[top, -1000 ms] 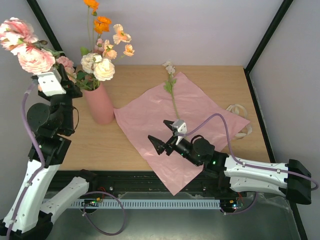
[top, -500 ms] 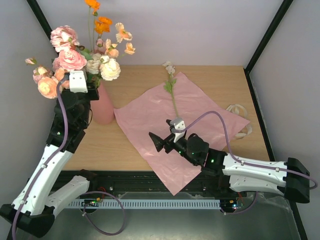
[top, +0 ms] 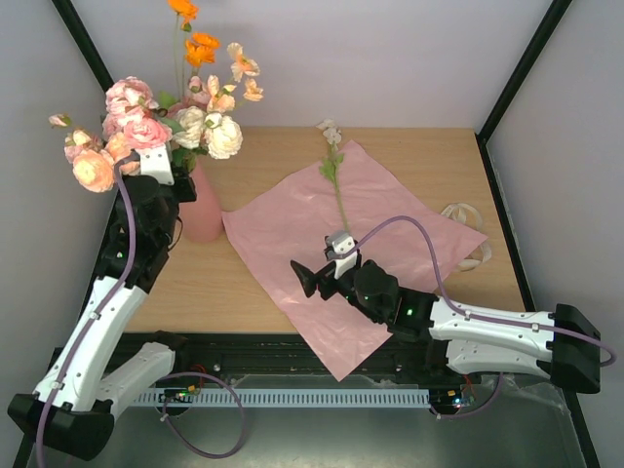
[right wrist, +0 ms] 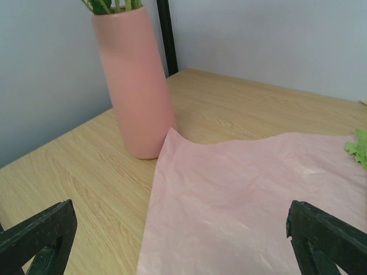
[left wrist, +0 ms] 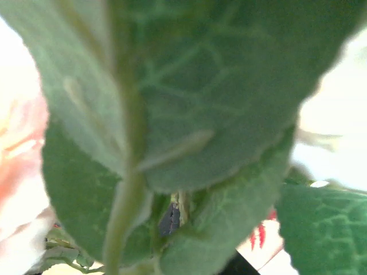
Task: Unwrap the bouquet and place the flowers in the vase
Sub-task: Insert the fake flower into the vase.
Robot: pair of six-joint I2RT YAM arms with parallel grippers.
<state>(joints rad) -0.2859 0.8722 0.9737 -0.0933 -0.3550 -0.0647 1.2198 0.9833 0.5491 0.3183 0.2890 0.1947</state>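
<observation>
One vase [top: 203, 214], one stem [top: 338, 195] on wrapping sheet [top: 409, 229], left claw [top: 161, 161] clamped on pink flowers [top: 132, 112], right claw [top: 302, 278] wide

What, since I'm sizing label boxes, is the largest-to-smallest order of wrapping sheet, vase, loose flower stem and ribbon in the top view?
1. Pink wrapping sheet.
2. Vase and loose flower stem: alike in length, unranked; vase wider, partly behind the left arm.
3. Cream ribbon.

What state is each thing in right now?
vase: upright, stems inside.
pink bunch: held at the vase mouth.
left gripper: shut on pink bunch.
wrapping sheet: opened, spread flat.
single stem: lying on wrapping sheet.
right gripper: open, hovering over wrapping sheet.
ribbon: untied, lying loose.
</observation>
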